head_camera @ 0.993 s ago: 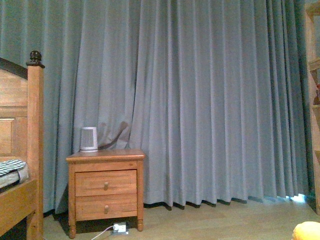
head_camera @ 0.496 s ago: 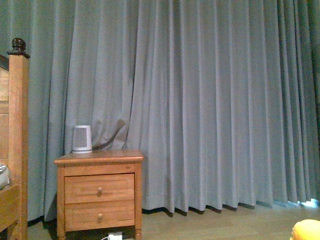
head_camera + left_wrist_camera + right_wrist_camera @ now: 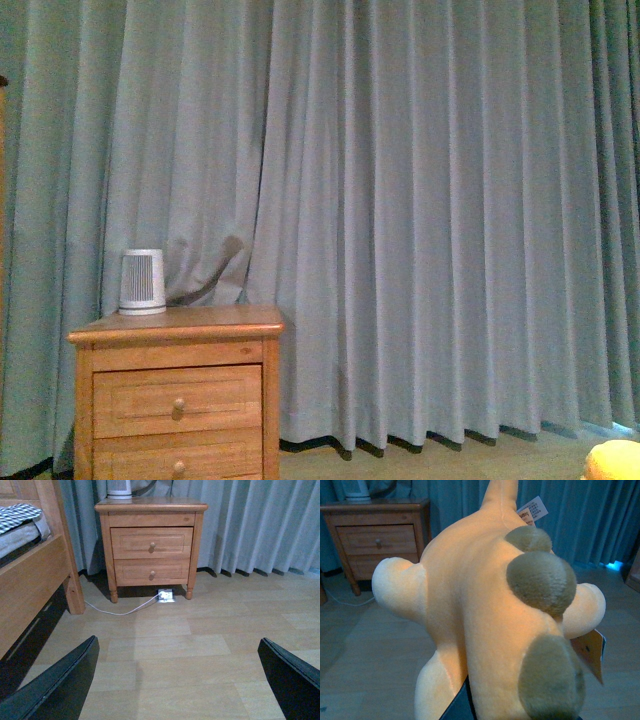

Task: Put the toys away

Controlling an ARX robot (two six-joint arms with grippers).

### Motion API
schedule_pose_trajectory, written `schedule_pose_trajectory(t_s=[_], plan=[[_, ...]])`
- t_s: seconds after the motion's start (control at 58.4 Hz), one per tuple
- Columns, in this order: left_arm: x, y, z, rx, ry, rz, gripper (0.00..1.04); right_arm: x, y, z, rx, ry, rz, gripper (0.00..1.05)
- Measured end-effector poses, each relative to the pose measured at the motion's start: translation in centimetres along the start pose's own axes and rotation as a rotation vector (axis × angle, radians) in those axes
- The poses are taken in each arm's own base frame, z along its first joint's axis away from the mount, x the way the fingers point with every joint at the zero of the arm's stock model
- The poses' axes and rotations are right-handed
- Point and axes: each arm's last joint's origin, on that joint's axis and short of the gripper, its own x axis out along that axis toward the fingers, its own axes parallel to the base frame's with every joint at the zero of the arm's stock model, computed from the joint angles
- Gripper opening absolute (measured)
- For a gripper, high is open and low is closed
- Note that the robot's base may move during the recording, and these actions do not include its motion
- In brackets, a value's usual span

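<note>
Right wrist view: right gripper point(image 3: 512, 712) clenched around the plush toy point(image 3: 485, 605). Front view: nightstand point(image 3: 175, 395) lower left. Left gripper point(image 3: 177, 642) fingers spread, holding nothing.

Our left gripper point(image 3: 177, 642) is wide open, its two black fingers point(image 3: 55, 685) spread far apart. Our right gripper point(image 3: 510, 714) squeezes the plush animal point(image 3: 480, 605). We see only one dark finger point(image 3: 461, 707) there.
</note>
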Motion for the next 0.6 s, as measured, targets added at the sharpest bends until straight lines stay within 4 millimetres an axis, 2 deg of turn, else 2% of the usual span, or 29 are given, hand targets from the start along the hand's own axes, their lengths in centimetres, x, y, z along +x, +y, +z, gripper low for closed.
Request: schedule_pose_trajectory(t_s=[0.599], plan=[[0.00, 0.00, 0.00, 0.000, 0.000, 0.000, 0.98, 0.00, 0.00, 0.00, 0.000, 0.000, 0.000, 0.07]])
